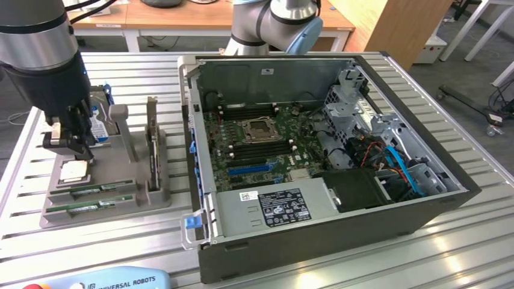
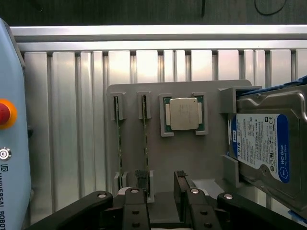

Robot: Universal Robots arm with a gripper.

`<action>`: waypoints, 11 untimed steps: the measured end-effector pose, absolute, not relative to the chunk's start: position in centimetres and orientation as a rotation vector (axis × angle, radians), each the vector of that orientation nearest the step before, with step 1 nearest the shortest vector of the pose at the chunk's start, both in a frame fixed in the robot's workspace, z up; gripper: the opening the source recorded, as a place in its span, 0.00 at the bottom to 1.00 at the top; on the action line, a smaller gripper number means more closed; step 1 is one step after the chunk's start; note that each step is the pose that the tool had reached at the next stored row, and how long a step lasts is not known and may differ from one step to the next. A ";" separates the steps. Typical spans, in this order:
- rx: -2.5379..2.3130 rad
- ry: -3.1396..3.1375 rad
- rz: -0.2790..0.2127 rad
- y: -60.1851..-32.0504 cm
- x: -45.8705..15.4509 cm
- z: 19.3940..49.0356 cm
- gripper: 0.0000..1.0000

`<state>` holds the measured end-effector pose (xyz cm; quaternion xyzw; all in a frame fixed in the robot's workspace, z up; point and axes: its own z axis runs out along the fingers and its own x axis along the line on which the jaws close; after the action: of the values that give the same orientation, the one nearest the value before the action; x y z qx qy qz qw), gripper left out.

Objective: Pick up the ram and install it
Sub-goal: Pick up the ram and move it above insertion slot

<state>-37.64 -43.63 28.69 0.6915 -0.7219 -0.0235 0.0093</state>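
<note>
Two ram sticks stand on edge in slots at the camera-side edge of a gray holder point(image 1: 129, 195) in the exterior view: the inner ram point(image 1: 90, 191) just beside the processor point(image 1: 74, 171), the outer ram point(image 1: 86, 208) along the holder's very edge. The holder sits on the slatted table point(image 1: 96, 247), beside an open computer case point(image 1: 321, 235). The gripper point(image 1: 71, 150) hangs just above the processor. From the wrist view both sticks show as thin lines, inner ram point(image 2: 145, 139) and outer ram point(image 2: 118, 139). The gripper point(image 2: 161, 184) is spread and holds nothing. One fingertip point(image 2: 141, 178) is over the inner ram's end, and the other is over bare holder point(image 2: 192, 153). The processor point(image 2: 183, 113) lies between the rams and the hard drive point(image 2: 261, 148).
</note>
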 end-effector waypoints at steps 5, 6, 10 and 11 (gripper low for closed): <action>2.160 -2.255 -0.073 -44.0 -37.6 28.7 0.36; 2.160 -2.255 -0.073 -44.1 -37.6 28.7 0.36; 2.160 -2.255 -0.073 -44.7 -37.6 28.7 0.36; 2.160 -2.255 -0.073 -44.9 -37.6 28.7 0.36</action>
<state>-37.64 -44.87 28.68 0.6915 -0.7219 -0.0234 0.0093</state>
